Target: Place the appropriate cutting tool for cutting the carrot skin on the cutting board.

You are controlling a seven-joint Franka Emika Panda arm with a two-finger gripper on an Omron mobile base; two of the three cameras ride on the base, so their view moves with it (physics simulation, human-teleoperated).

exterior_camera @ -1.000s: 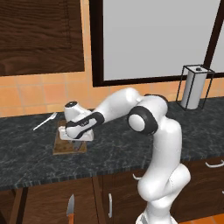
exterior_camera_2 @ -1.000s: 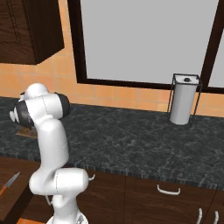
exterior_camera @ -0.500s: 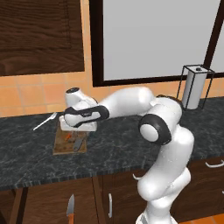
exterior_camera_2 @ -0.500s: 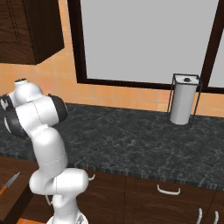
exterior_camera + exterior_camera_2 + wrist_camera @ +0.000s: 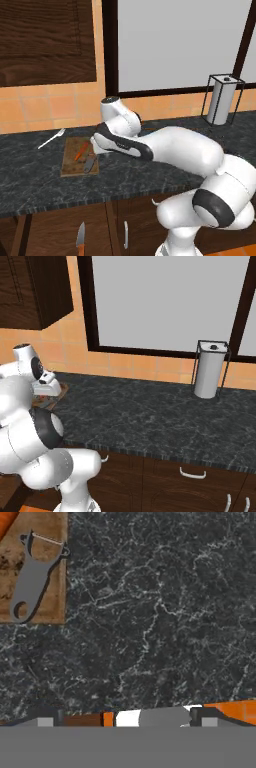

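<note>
Two items lie on cutting board (image 5: 79, 158): peeler (image 5: 89, 163) flat beside carrot (image 5: 81, 150), just apart. Gripper (image 5: 96, 145) jaws spread wide, empty, just right of board, clear of peeler

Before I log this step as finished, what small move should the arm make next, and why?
Probably just lift clear and stop. The grey metal peeler lies flat on the light-brown wooden cutting board beside the small orange carrot, and the open gripper holds nothing.
</note>
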